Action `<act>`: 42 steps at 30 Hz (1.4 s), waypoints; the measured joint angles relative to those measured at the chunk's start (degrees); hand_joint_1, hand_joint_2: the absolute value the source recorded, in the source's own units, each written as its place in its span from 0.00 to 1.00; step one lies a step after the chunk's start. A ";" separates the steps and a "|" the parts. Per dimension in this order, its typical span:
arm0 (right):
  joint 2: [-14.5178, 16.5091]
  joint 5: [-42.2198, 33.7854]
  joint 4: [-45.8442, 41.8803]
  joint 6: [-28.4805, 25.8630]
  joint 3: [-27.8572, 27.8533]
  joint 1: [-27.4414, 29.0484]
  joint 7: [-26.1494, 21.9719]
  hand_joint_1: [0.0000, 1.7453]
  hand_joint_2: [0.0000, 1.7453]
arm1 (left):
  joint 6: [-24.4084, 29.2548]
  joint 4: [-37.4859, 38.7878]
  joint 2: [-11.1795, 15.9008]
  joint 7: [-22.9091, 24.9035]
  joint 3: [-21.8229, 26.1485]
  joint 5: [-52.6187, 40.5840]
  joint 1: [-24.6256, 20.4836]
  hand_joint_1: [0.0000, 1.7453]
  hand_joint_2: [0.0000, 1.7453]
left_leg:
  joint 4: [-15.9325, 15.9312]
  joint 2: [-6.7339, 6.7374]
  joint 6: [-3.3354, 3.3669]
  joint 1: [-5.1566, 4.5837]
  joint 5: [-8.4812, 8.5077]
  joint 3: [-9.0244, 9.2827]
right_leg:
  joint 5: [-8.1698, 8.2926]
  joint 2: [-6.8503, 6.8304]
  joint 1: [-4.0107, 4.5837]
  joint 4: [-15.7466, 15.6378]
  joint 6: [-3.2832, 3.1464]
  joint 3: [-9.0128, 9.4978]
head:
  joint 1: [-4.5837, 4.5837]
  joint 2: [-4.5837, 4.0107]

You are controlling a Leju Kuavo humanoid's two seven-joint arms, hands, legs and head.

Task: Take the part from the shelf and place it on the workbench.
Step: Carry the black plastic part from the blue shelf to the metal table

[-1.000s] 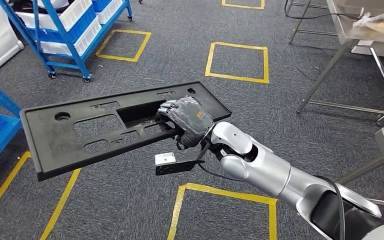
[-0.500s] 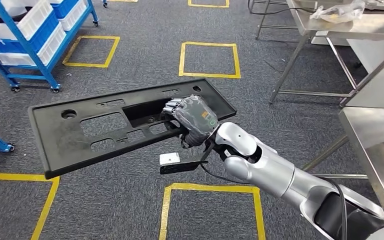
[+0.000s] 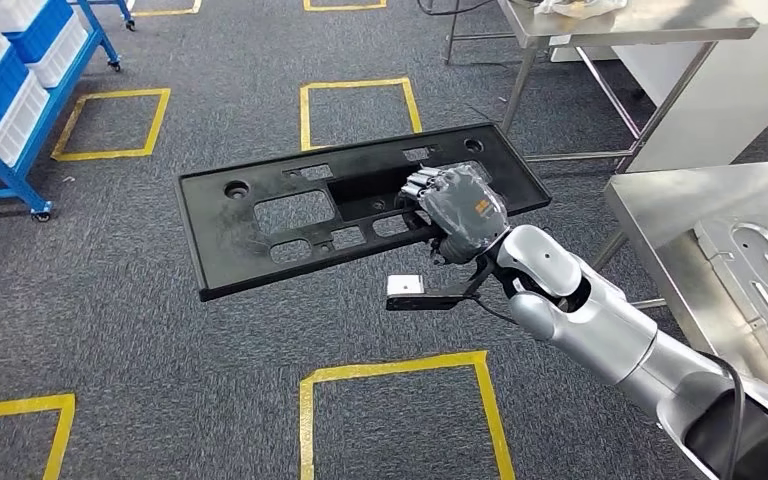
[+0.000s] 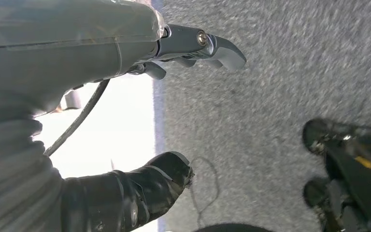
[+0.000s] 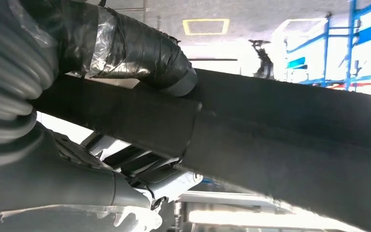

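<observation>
The part is a long flat black panel (image 3: pixel 260 215) with several cut-outs, carried level above the grey carpet in the head view. My right hand (image 3: pixel 455 210) grips it near its right end, fingers hooked through the wide middle opening. In the right wrist view the taped thumb (image 5: pixel 140 48) lies on the panel's edge (image 5: pixel 280 140) with the fingers under it. My left hand (image 4: pixel 125 121) hangs over the carpet, thumb and fingers apart, holding nothing. The steel workbench (image 3: pixel 660 200) stands at the right, just beyond the panel's right end.
A grey metal plate (image 3: pixel 760 275) lies on the workbench. Another steel table (image 3: pixel 600 25) stands behind it at top right. A blue shelf rack with white bins (image 3: pixel 10 90) is at far left. Yellow tape squares (image 3: pixel 355 110) mark the carpet.
The whole view has swung to the right: the blue rack slid off to the left and the workbench came into view. The panel stays in my right hand's grip.
</observation>
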 joint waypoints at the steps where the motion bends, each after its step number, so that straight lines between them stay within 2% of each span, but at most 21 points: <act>1: -0.19 0.15 -0.10 0.02 -0.26 -0.15 0.08 1.00 1.00 | -0.13 0.00 -0.02 0.17 0.00 0.11 -0.03 0.00 1.00 | 2.33 -1.19 -0.11 0.10 -1.52 -1.01 | 0.17 0.41 -0.12 -0.23 -0.41 0.11 | 0.00 -0.01; 3: -0.47 0.45 -0.20 0.04 -0.61 -0.38 0.34 1.00 1.00 | -0.40 0.00 -0.12 0.51 0.01 0.42 0.06 0.00 1.00 | 10.02 -3.49 -0.11 0.22 -5.34 -4.56 | 0.28 1.40 0.01 -0.32 -0.93 0.05 | -0.01 0.00; 5: -0.82 0.60 -0.22 0.04 -0.72 -0.34 0.49 1.00 1.00 | -0.53 0.00 -0.24 0.84 0.02 0.72 0.14 0.00 1.00 | 15.38 -4.13 0.00 0.21 -6.66 -7.30 | 0.27 2.65 0.28 -0.21 -1.06 -0.01 | 0.00 0.01; 7: -1.40 0.63 -0.33 0.02 -1.04 -0.26 0.55 1.00 1.00 | -0.54 -0.01 -0.28 1.09 0.02 0.92 0.16 0.00 1.00 | 12.30 -4.54 0.36 0.19 -3.63 -6.26 | 0.23 3.95 0.44 0.04 -1.06 -0.02 | 0.00 0.01; 9: -2.09 0.64 -0.56 -0.01 -1.90 -0.22 0.73 1.00 1.00 | -0.54 -0.06 -0.28 1.30 0.02 1.01 0.20 0.00 1.00 | 4.47 -6.63 0.87 0.22 0.33 -2.99 | 0.12 5.15 0.49 0.44 -0.88 -0.22 | 0.01 0.01; 12: -2.80 0.67 -0.84 -0.05 -2.94 -0.06 0.99 1.00 1.00 | -0.56 -0.16 -0.28 1.45 0.02 1.01 0.21 0.00 1.00 | -0.30 -8.36 1.25 0.09 1.53 -1.00 | 0.35 6.83 0.22 0.71 0.02 -1.00 | 0.01 0.01; 13: -3.10 0.80 -0.99 -0.08 -3.12 0.17 1.04 1.00 1.00 | -0.56 -0.17 -0.32 1.48 0.02 1.01 0.15 0.00 1.00 | -0.58 -7.81 1.47 0.03 1.71 -0.91 | 0.55 7.33 0.05 0.57 0.40 -1.19 | 0.01 0.01; 15: -3.83 1.50 -1.31 -0.22 -3.56 0.68 1.27 1.00 1.00 | -0.57 -0.32 -0.48 1.52 0.03 1.01 0.00 0.00 1.00 | -1.49 -6.64 2.19 0.07 2.27 -0.53 | 0.00 6.14 -0.05 1.23 0.93 -1.65 | 0.02 0.01; 17: -4.36 3.01 -1.53 -0.79 -4.17 0.96 1.97 1.00 1.00 | -0.69 -0.49 -0.62 1.57 0.03 1.06 0.06 0.00 1.00 | -2.21 -5.42 2.71 0.12 2.64 -0.21 | -2.73 3.38 -0.08 5.68 1.29 -3.67 | 0.03 0.01; 19: -4.61 5.13 -1.61 -1.63 -4.70 1.33 3.02 1.00 1.00 | -1.00 -0.55 -0.65 1.64 0.02 1.02 0.23 0.00 1.00 | -2.28 -4.15 2.85 0.06 2.57 -0.17 | -5.80 2.08 -0.34 12.67 1.78 -7.09 | 0.04 0.01; 21: -4.93 7.13 -1.63 -2.15 -4.99 1.89 3.90 1.00 1.00 | -1.36 -0.57 -0.71 1.69 0.02 0.73 0.28 0.00 1.00 | -2.23 -2.87 2.77 0.07 2.33 -0.10 | -5.60 1.63 -0.79 14.93 2.25 -8.28 | 0.04 0.00; 23: -5.36 8.81 -1.63 -2.56 -5.33 2.14 4.62 1.00 1.00 | -1.54 -0.57 -0.90 1.70 0.02 0.38 0.24 0.00 1.00 | -1.98 -1.72 2.40 0.13 1.91 0.09 | -2.00 0.49 -1.17 8.95 2.61 -5.26 | 0.04 0.01; 25: -5.73 10.09 -1.59 -3.20 -6.05 2.19 5.32 1.00 1.00 | -1.55 -0.57 -1.08 1.70 0.02 0.13 0.18 0.00 1.00 | -1.54 -0.85 1.66 -0.04 1.30 0.22 | 0.24 -1.30 -0.81 2.44 2.44 -1.93 | 0.03 0.01; 27: -6.11 10.79 -1.49 -3.67 -6.92 2.41 5.75 1.00 1.00 | -1.49 -0.57 -1.14 1.70 0.02 0.02 0.08 0.00 1.00 | -1.33 -0.09 0.90 -0.25 0.84 0.45 | 0.15 -1.55 -0.24 0.76 1.81 -1.18 | 0.02 0.00; 29: -6.61 11.10 -1.34 -3.85 -7.77 2.73 5.93 1.00 1.00 | -1.39 -0.57 -1.18 1.68 0.01 -0.09 -0.11 0.00 1.00 | -1.25 0.46 0.31 -0.11 0.40 0.76 | 0.17 -0.45 -0.26 0.66 1.09 -1.16 | 0.02 0.01; 31: -6.97 11.35 -1.26 -4.00 -8.72 2.92 6.03 1.00 1.00 | -1.31 -0.57 -1.22 1.62 0.00 -0.26 -0.24 0.00 1.00 | 1.06 -1.11 -0.09 0.17 -1.35 -0.10 | 0.25 0.46 -0.44 0.45 0.29 -0.98 | 0.01 0.01; 34: -7.05 11.73 -1.19 -4.18 -9.73 3.40 6.24 1.00 1.00 | -1.25 -0.57 -1.24 1.44 0.01 -0.68 -0.17 0.00 1.00 | 11.64 -3.85 -0.11 0.23 -6.30 -5.35 | 0.21 1.90 -0.25 0.39 -0.54 -0.90 | -0.01 0.01; 36: -7.10 11.78 -1.11 -4.19 -10.15 4.06 6.23 1.00 1.00 | -1.21 -0.57 -1.24 1.34 0.02 -0.84 -0.09 0.00 1.00 | 15.28 -4.11 0.16 0.12 -6.33 -7.70 | 0.12 3.14 0.09 0.51 -0.74 -0.84 | 0.00 0.01; 38: -7.31 11.78 -1.08 -4.20 -10.66 4.64 6.19 1.00 1.00 | -1.16 -0.57 -1.24 1.19 0.02 -0.96 -0.02 0.00 1.00 | 10.64 -4.80 0.85 -0.08 -2.27 -6.31 | 0.00 4.50 0.27 0.67 -0.82 -0.75 | 0.00 0.01; 40: -7.54 11.78 -1.08 -4.23 -11.39 5.04 6.20 1.00 1.00 | -1.14 -0.58 -1.20 1.08 0.02 -1.06 0.06 0.00 1.00 | 3.36 -7.17 1.70 -0.25 1.32 -3.43 | -0.08 5.75 0.27 0.84 -0.72 -0.83 | 0.01 0.01; 42: -7.72 11.78 -1.05 -4.28 -11.94 5.47 6.24 1.00 1.00 | -1.14 -0.59 -1.15 1.02 0.01 -1.09 0.11 0.00 1.00 | 0.15 -8.54 2.09 -0.41 2.06 -1.99 | 0.05 6.89 0.00 0.80 -0.23 -1.12 | 0.01 0.01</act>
